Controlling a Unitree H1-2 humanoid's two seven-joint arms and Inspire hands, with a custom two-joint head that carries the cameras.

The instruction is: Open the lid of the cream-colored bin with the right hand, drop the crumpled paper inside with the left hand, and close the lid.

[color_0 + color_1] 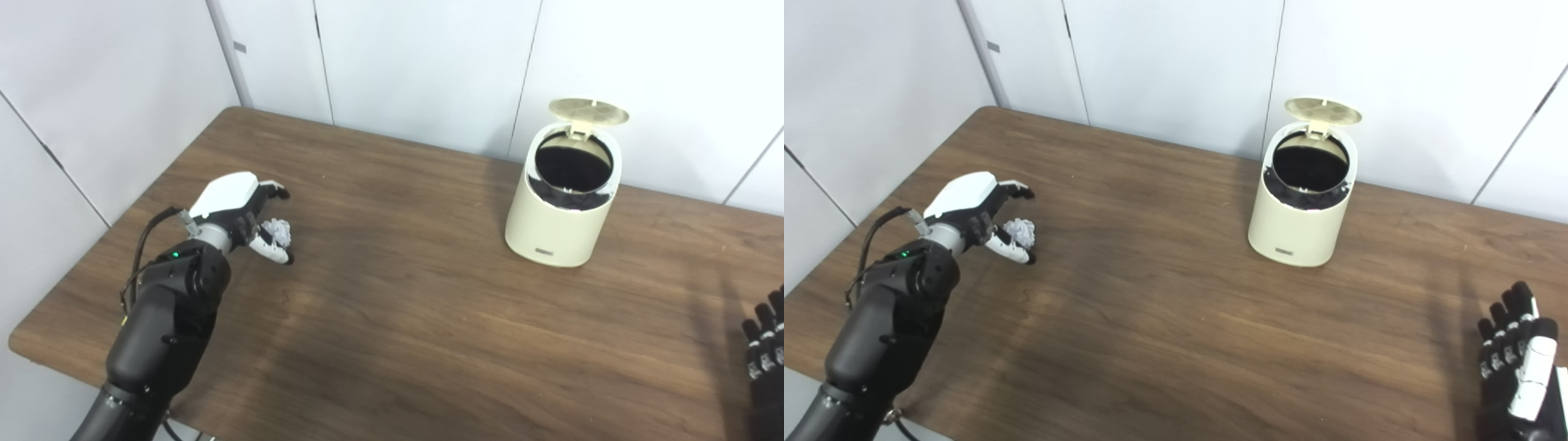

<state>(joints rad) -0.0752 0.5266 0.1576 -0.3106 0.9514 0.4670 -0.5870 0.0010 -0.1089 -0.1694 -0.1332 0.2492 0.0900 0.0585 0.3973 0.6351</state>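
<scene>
My right robot hand (1516, 361) is cut off by the lower right corner; in the left eye view only its dark fingertips show. My left robot hand (245, 211) covers part of the small white crumpled paper ball (278, 231), so I cannot tell whether my fingers touch it. The inside of the cream-coloured round plastic bin (1301, 211) is black. The bin's front label is too small to read.

Broad bare stretch of dark wood-grain bench (392, 318) between the small crumpled white paper ball (278, 230) at left and the cream-coloured round bin (560, 220) at right, nothing standing in it. Round cream lid (588, 111) tilted up behind the bin's dark mouth, leaving it clear from above and in front. White panelled wall (429, 61) close behind.
</scene>
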